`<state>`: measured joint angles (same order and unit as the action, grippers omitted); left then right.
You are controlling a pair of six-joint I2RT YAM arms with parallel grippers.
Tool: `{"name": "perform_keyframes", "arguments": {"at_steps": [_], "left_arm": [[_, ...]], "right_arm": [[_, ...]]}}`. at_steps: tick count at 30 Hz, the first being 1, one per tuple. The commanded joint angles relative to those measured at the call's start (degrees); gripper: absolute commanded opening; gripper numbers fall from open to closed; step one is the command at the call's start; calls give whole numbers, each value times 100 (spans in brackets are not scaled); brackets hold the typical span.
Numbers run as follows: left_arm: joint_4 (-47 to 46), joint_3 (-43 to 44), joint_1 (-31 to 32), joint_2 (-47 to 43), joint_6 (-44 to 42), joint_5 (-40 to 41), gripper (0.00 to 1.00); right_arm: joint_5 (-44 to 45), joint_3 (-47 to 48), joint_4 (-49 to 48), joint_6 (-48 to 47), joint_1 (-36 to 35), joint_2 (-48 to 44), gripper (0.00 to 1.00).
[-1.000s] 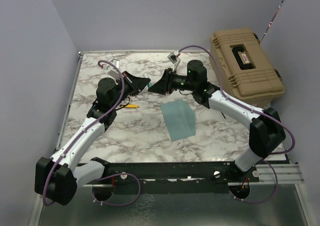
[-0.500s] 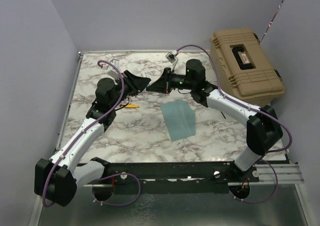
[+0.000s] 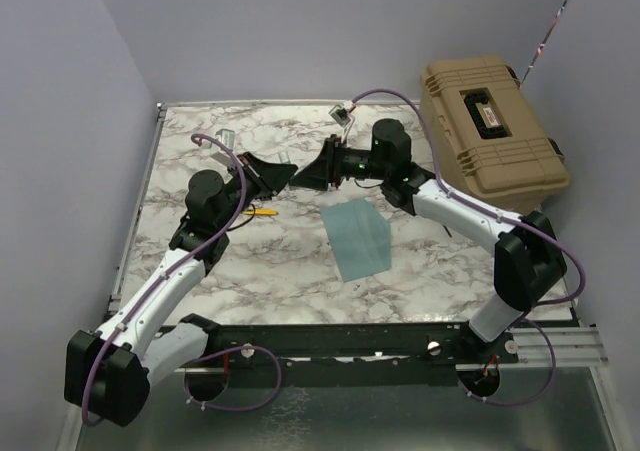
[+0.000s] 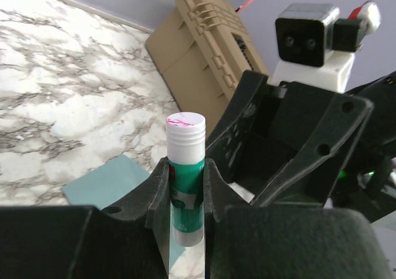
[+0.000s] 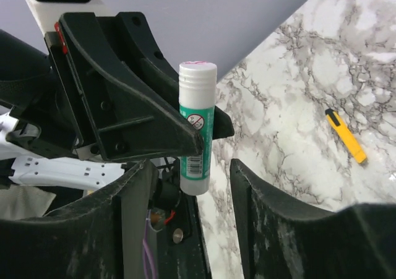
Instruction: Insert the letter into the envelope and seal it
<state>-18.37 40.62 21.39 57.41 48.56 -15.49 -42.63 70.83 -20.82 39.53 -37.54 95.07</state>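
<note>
The left gripper (image 4: 185, 180) clamps a glue stick (image 4: 185, 144) between its 2 fingers, cap end jutting past the fingertips, above the table (image 3: 280, 263) toward its far edge. The stick is green with a white cap marked pink. Its label shows a round prohibition symbol and a barcode, the lettering too small to read. The right gripper (image 5: 193, 171) faces it, jaws parted on either side of the stick, not touching. The envelope (image 3: 357, 236) lies flat near the table's centre. A tan case (image 3: 490, 131) at the far right corner bears a red label, unreadable.

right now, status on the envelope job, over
Left gripper shut on glue stick. Right gripper open near it. Envelope flat on table, nothing on it. Letter unseen.
</note>
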Motion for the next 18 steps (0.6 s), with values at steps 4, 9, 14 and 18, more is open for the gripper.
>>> {"name": "perform_keyframes", "arguments": {"at_steps": [4,9,14,18], "left_arm": [[271,-125,5,-501,-2195,-292,0],[865,281,1,-579,-3248,-1007,0],[1243,593,4,-331,-3619,-1326,0],[1183,660,6,-258,-3677,-1434,0]], "right_arm": [[597,80,1395,-1224,19,-768,68],[745,540,2272,-1381,19,-781,69],[328,1031,2231,-862,19,-429,63],[237,1289,2301,-682,10,-237,60]]}}
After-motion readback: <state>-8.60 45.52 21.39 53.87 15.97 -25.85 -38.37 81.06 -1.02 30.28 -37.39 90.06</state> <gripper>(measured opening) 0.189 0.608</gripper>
